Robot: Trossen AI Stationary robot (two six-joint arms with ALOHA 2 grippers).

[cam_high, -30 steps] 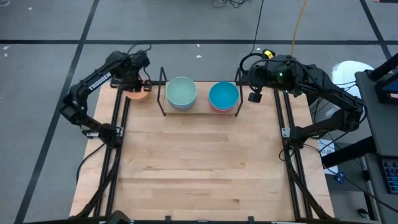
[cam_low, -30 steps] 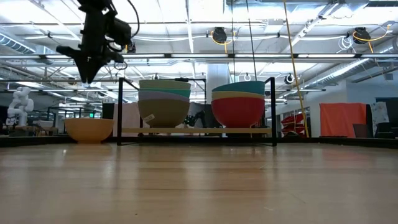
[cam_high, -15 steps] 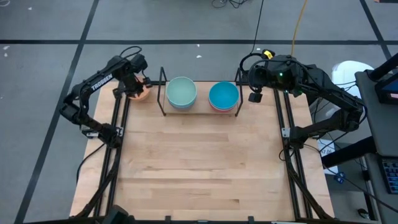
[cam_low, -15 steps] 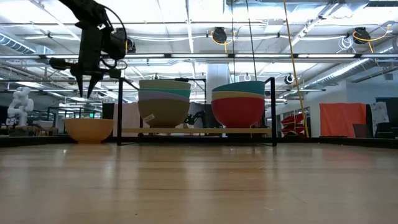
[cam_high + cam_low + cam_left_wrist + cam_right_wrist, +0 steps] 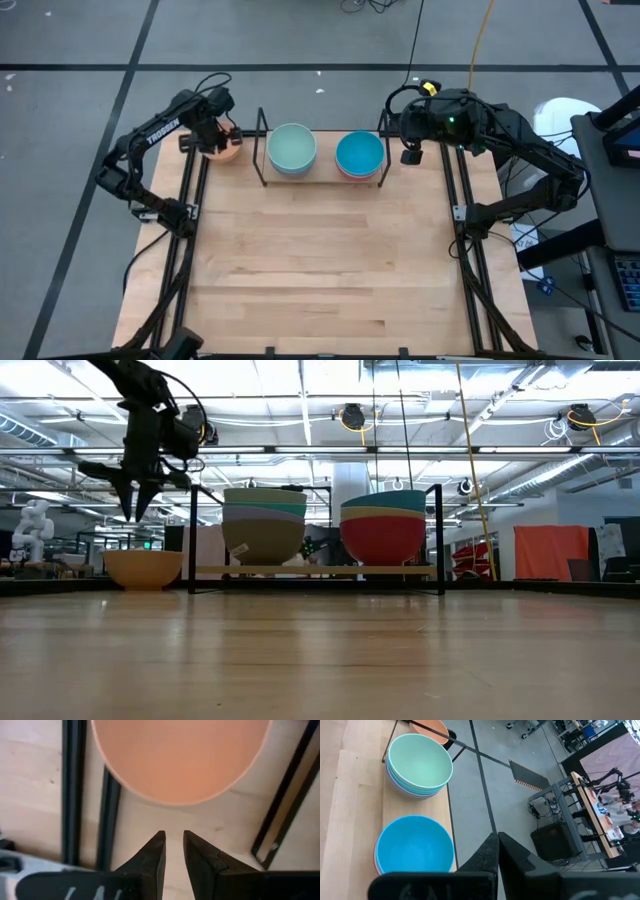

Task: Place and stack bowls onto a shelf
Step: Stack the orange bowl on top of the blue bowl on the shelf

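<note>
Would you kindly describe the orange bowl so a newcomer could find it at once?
Start at the shelf along the table's far edge, which holds two stacks of bowls. Just outside its left end, under the left claw, sits the orange bowl. It alone stands on the table, unstacked.

Shelf (image 5: 320, 571) and orange bowl (image 5: 143, 568) on table (image 5: 320, 270)
</note>
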